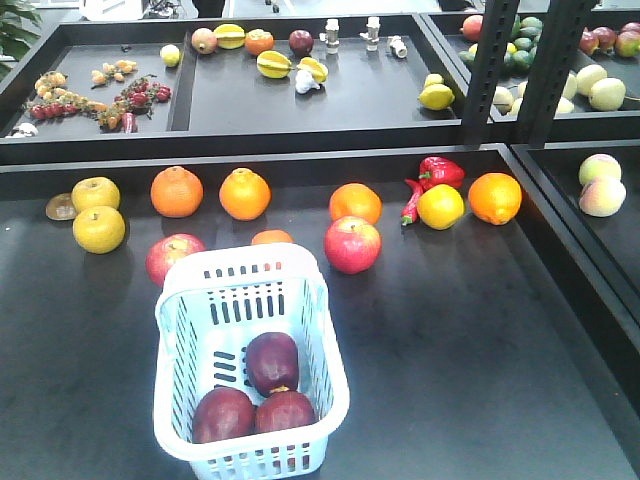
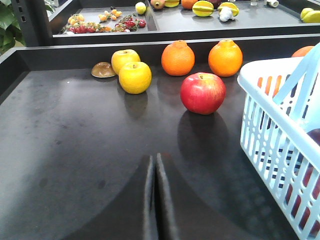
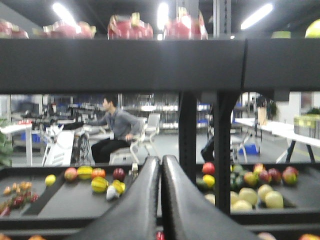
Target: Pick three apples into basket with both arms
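A: What is the largest element in the front view?
B: The black table [image 1: 480,340], bounded behind by a raised shelf tray [image 1: 330,100] carrying small mixed fruit.

A: And next in size?
B: The pale blue basket [image 1: 190,330], standing upright near the table's front edge. Its slotted wall also appears at the right of the left wrist view [image 2: 270,125].

A: Where are the task's apples?
B: All three dark red apples lie inside the basket: one toward the middle [image 1: 272,362], two touching each other against the near wall [image 1: 222,415] [image 1: 286,411].

A: What surrounds the basket?
B: Lighter red apples stand just behind it, one at left [image 1: 172,257] and one at right [image 1: 352,244]. Farther back runs a row of oranges [image 1: 177,191], with two yellow apples [image 1: 98,228] at the left end and a red pepper [image 1: 438,172] toward the right.

A: State of the claws?
B: The left gripper [image 2: 155,200] has its fingers pressed together, holding nothing, low over bare table beside the basket. The right gripper [image 3: 161,200] is likewise closed and empty, raised and facing the shelves.
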Motion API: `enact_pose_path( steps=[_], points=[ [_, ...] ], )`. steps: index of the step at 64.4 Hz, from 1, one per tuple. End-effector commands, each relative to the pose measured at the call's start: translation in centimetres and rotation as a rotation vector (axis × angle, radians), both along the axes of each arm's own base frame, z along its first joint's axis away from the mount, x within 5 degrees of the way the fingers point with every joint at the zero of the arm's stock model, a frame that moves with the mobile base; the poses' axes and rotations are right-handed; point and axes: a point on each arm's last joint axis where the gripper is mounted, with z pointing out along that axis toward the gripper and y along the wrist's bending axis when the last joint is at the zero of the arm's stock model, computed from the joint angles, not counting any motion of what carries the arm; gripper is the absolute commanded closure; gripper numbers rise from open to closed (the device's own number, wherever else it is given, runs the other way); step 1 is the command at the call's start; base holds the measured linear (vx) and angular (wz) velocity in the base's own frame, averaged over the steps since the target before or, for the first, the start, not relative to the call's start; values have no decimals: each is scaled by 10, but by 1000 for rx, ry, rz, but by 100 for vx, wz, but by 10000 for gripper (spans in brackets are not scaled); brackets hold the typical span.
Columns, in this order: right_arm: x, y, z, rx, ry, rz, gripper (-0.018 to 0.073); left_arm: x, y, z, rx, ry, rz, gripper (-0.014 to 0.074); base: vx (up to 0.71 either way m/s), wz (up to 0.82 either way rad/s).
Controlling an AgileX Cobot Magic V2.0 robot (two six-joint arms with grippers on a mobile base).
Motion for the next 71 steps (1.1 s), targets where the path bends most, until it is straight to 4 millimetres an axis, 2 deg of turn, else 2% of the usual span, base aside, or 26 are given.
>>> enact_pose_path(
  steps=[1, 13, 20, 25, 37, 58, 64, 71],
  points=[
    [4, -1, -12, 6, -9, -9, 568, 0, 0, 18, 4, -115, 4, 603, 0, 0],
    [9, -1, -69, 7, 98, -10, 568, 0, 0, 18, 4, -115, 4, 603, 0, 0],
    [1, -1, -91, 15, 82, -9, 568, 0, 0, 18, 4, -115, 4, 603, 0, 0],
    [-5, -1, -99, 17, 46, -8, 568, 0, 0, 18, 4, -115, 4, 603, 0, 0],
    [-1, -1, -111, 45, 64, -5, 568, 0, 0, 18, 4, -114, 4, 603, 0, 0],
    [0, -1, -116, 34, 87, -7, 568, 0, 0, 18, 4, -114, 4, 603, 0, 0],
    [3, -1, -129, 26, 123, -10, 568, 0, 0, 18, 4, -114, 4, 603, 0, 0],
    [8, -1, -152, 8, 191, -15, 568, 0, 0, 18, 4, -114, 4, 603, 0, 0]
  ],
)
